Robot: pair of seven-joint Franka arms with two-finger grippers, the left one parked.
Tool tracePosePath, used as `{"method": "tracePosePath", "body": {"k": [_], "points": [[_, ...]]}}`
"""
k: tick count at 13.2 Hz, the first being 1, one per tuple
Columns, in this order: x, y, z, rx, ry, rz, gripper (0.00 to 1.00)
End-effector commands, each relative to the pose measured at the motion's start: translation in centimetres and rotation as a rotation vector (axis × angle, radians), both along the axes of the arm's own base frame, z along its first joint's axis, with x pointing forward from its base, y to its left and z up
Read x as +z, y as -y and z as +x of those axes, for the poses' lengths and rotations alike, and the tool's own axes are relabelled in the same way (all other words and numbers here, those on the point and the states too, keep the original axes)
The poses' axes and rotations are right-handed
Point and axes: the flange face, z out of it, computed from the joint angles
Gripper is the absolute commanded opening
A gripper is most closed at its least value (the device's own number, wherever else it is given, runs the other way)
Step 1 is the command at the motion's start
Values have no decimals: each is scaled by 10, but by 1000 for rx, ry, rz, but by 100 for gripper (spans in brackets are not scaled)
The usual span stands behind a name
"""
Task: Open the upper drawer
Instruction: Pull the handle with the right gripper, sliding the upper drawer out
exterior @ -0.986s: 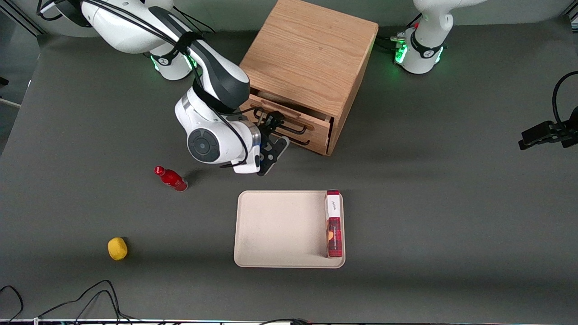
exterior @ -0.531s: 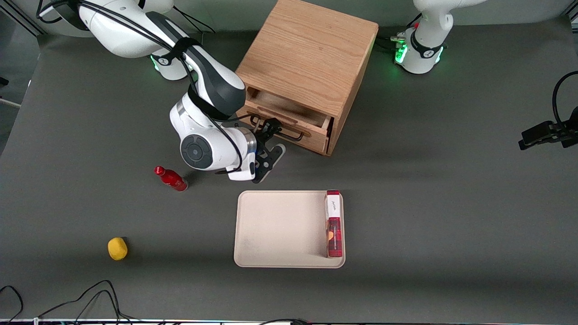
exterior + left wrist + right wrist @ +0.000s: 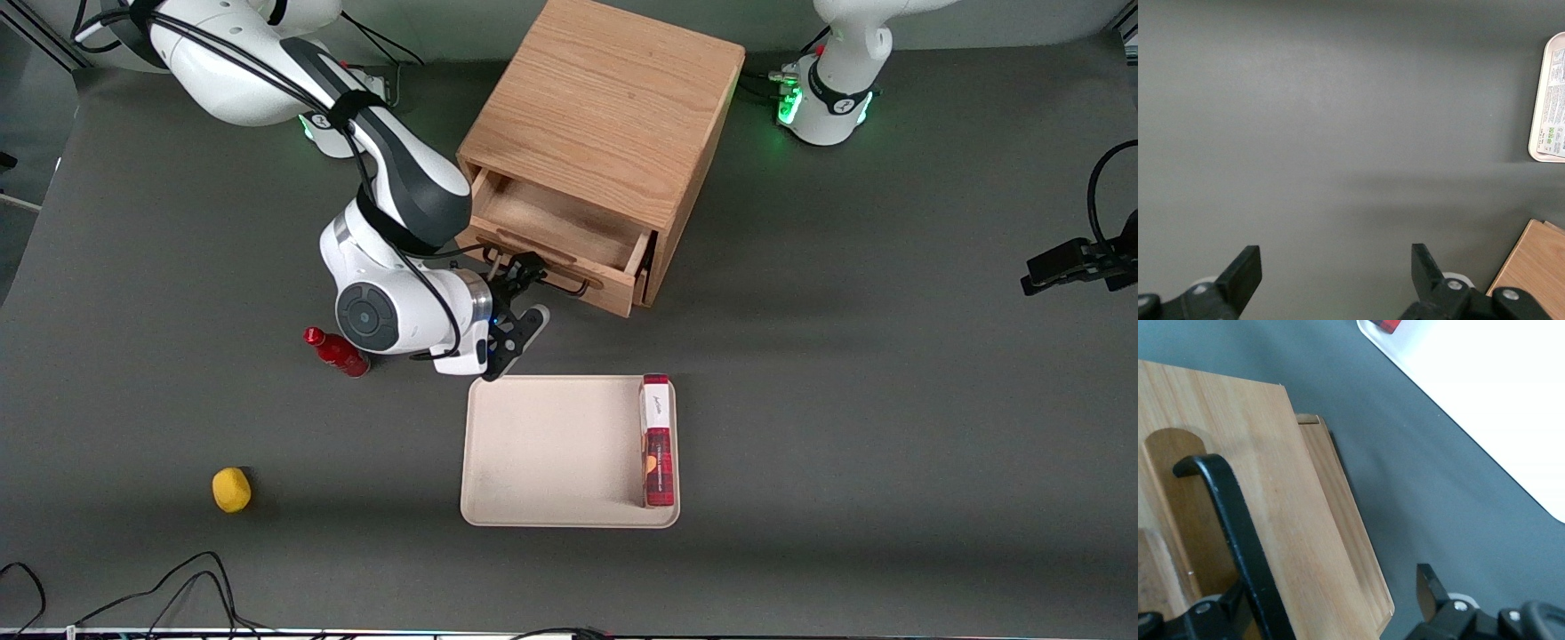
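The upper drawer of the light-oak cabinet is pulled well out, and its empty inside shows. Its black wire handle runs along the drawer front. My right gripper is at the handle's end toward the working arm. In the right wrist view the handle passes just inside one finger, and the other finger stands off the drawer front's edge. The gripper is open, spanning the drawer front. The lower drawer is hidden under the upper one.
A beige tray lies nearer the front camera than the cabinet, with a red box on its edge. A red bottle lies beside my wrist. A yellow object lies toward the working arm's end.
The upper drawer has slid out from partly open to well open. My gripper has moved with the handle toward the front camera and the working arm's end.
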Motion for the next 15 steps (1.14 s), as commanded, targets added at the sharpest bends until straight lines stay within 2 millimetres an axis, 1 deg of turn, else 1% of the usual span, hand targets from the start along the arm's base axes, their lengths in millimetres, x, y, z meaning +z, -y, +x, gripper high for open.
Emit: {"method": "tracePosePath", "body": {"k": [1,4,5,8,11,15], "points": [[-6,4,15,-6,23,-29,100],[-2,10,25,-14,25,-26,100],[-6,14,27,-18,19,-32,100],[-6,19,33,-27,22,-32,100],[-4,30,45,-41,18,-37,100],[-3,37,52,-51,23,-41,100]]}}
